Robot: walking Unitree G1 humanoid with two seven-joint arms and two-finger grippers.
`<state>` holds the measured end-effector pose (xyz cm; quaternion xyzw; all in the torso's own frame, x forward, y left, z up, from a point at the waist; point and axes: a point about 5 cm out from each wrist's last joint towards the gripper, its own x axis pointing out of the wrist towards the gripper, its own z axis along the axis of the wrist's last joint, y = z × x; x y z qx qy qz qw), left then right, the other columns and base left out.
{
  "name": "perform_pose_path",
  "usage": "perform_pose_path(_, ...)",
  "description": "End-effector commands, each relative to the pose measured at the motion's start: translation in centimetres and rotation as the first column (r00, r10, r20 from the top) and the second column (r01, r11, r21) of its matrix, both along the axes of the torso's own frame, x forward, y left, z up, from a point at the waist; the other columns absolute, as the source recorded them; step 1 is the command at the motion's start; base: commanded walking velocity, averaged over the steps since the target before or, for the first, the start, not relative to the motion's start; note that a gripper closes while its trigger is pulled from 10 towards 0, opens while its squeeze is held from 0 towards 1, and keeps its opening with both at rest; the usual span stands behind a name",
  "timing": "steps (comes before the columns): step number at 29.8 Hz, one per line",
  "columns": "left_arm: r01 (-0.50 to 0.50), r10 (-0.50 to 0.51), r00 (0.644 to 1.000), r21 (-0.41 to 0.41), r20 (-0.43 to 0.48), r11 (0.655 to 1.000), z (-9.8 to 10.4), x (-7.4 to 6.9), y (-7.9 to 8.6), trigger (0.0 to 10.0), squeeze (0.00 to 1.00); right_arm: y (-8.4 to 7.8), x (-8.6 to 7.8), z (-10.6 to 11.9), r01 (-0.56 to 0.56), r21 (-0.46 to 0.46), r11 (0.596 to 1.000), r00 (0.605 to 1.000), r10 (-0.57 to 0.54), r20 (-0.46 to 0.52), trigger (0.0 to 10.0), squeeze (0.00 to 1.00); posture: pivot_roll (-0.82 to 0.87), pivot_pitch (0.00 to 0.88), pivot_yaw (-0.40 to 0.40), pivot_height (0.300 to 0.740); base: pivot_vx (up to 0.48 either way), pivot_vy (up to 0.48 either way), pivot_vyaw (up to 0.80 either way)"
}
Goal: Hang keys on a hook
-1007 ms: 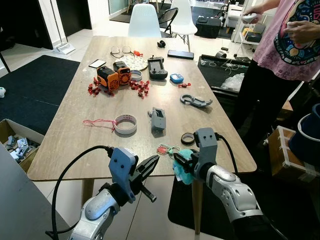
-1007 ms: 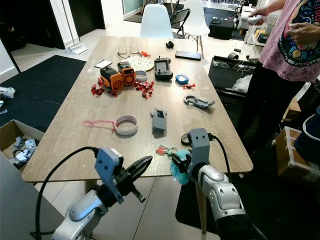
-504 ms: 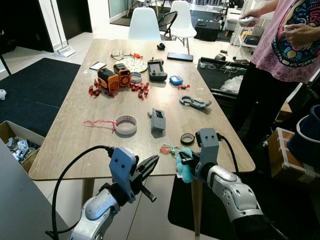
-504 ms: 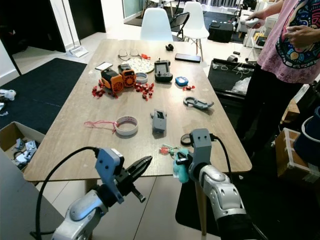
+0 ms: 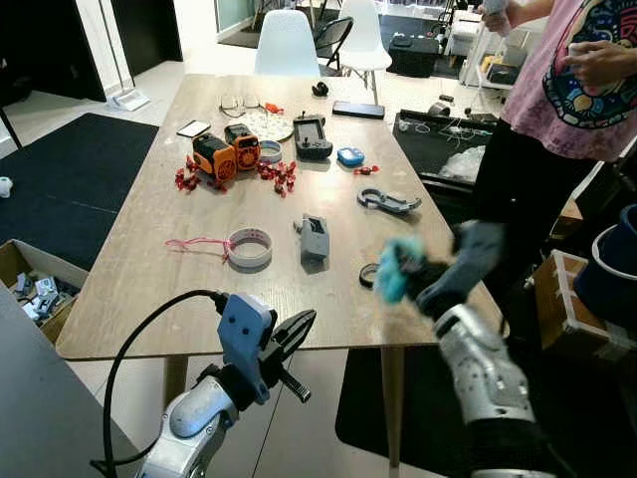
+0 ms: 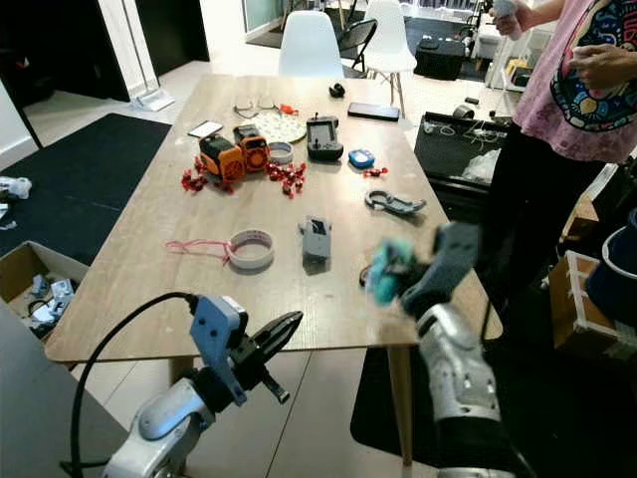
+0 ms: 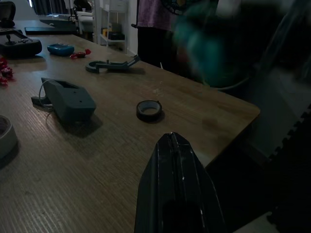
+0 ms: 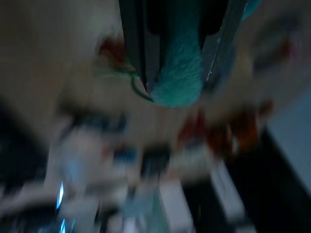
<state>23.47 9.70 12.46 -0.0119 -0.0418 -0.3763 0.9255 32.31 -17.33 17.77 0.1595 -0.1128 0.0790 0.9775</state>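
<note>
My right gripper (image 5: 396, 271) is raised over the table's near right part, blurred by motion, and is shut on the keys by their teal fluffy pom-pom (image 5: 394, 267). In the right wrist view the pom-pom (image 8: 177, 63) sits between the two fingers, with a green ring and a red tag (image 8: 112, 48) hanging blurred beside it. A grey block (image 5: 315, 237) lies mid-table, and a grey hook-shaped clip (image 5: 388, 202) lies further back on the right. My left gripper (image 5: 301, 331) is shut, holds nothing and hovers below the table's front edge.
A black tape ring (image 5: 367, 276) lies just beside the raised keys. A white tape roll (image 5: 250, 247), orange toys (image 5: 226, 149) and a game controller (image 5: 312, 133) are on the wooden table (image 5: 149, 289). A person (image 5: 582, 80) stands at the right. A cardboard box (image 5: 25, 284) is on the floor at left.
My right arm has swung up and to the right from the table's front edge, lifting the keys off the tabletop. The left arm has stayed put.
</note>
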Motion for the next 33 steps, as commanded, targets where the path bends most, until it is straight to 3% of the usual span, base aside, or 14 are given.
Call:
perform_pose_path(1,0.004,-0.004,1.0,0.005,-0.015,1.0,-0.4,0.0,-0.1,10.0,0.0,-0.9,-0.4,0.5,0.047,0.018,0.999,0.998,-0.048,0.051,0.0,0.0,0.06,0.056,-0.045,0.74,0.0,0.0,0.0)
perform_pose_path(9,0.001,-0.001,1.0,0.006,-0.013,1.0,-0.4,0.0,0.1,10.0,0.0,-2.4,-1.1,1.5,0.147,0.034,0.989,0.979,-0.15,0.135,0.0,0.0,0.07,0.057,-0.046,0.74,0.0,0.0,0.0)
perform_pose_path(11,-0.008,0.008,1.0,0.004,0.005,1.0,-0.4,-0.1,0.4,10.0,0.0,-4.8,-1.7,1.2,0.272,0.052,0.961,0.949,-0.277,0.152,0.0,0.0,0.07,0.057,-0.044,0.74,0.0,0.0,0.0)
perform_pose_path(16,-0.015,0.015,1.0,0.001,0.015,1.0,-0.5,-0.1,0.6,10.0,0.0,-6.7,-2.2,0.5,0.351,0.073,0.934,0.923,-0.358,0.142,0.0,0.0,0.07,0.057,-0.044,0.74,0.0,0.0,0.0)
perform_pose_path(19,-0.021,0.021,1.0,0.001,0.011,1.0,-0.7,-0.2,0.9,10.0,0.0,-11.2,-3.8,-2.2,0.497,0.085,0.863,0.864,-0.502,0.04,0.0,0.0,0.06,0.057,-0.046,0.74,0.0,0.0,0.0)
perform_pose_path(21,-0.021,0.021,1.0,0.001,0.011,1.0,-0.7,-0.2,0.9,10.0,0.0,-11.2,-3.8,-2.2,0.497,0.085,0.863,0.864,-0.502,0.04,0.0,0.0,0.06,0.057,-0.046,0.74,0.0,0.0,0.0)
perform_pose_path(24,-0.03,0.03,1.0,0.005,0.008,1.0,-1.0,-0.4,1.0,10.0,0.0,-14.4,-5.8,-6.3,0.61,0.024,0.792,0.789,-0.604,-0.111,0.0,0.0,0.06,0.057,-0.052,0.74,0.0,0.0,0.0)
perform_pose_path(26,-0.03,0.03,1.0,0.005,0.008,1.0,-1.0,-0.4,1.0,10.0,0.0,-14.4,-5.8,-6.3,0.61,0.024,0.792,0.789,-0.604,-0.111,0.0,0.0,0.06,0.057,-0.052,0.74,0.0,0.0,0.0)
perform_pose_path(27,-0.033,0.033,0.999,0.011,0.007,0.999,-1.2,-0.4,1.1,10.0,0.0,-15.1,-6.7,-8.6,0.638,-0.011,0.77,0.752,-0.627,-0.202,0.0,0.0,0.06,0.054,-0.055,0.74,0.0,0.0,0.0)
perform_pose_path(29,-0.033,0.033,0.999,0.011,0.007,0.999,-1.2,-0.4,1.1,10.0,0.0,-15.1,-6.7,-8.6,0.638,-0.011,0.77,0.752,-0.627,-0.202,0.0,0.0,0.06,0.054,-0.055,0.74,0.0,0.0,0.0)
perform_pose_path(30,-0.04,0.04,0.999,0.015,0.008,0.999,-1.4,-0.5,1.2,10.0,0.0,-15.3,-8.1,-11.8,0.652,-0.057,0.756,0.702,-0.631,-0.33,0.0,0.0,0.07,0.05,-0.066,0.74,0.0,0.0,0.0)
perform_pose_path(31,-0.048,0.047,0.999,0.018,0.011,0.999,-1.5,-0.5,1.3,10.0,0.0,-14.6,-9.4,-15.0,0.628,-0.091,0.773,0.662,-0.592,-0.459,0.0,0.0,0.08,0.05,-0.071,0.74,0.0,0.0,0.0)
perform_pose_path(32,-0.048,0.047,0.999,0.018,0.011,0.999,-1.5,-0.5,1.3,10.0,0.0,-14.6,-9.4,-15.0,0.628,-0.091,0.773,0.662,-0.592,-0.459,0.0,0.0,0.08,0.05,-0.071,0.74,0.0,0.0,0.0)
perform_pose_path(33,-0.058,0.058,0.998,0.013,0.018,0.998,-1.5,-0.6,1.4,10.0,0.0,-13.5,-10.7,-17.7,0.576,-0.118,0.809,0.632,-0.532,-0.563,0.0,0.0,0.09,0.045,-0.082,0.74,0.0,0.0,0.0)
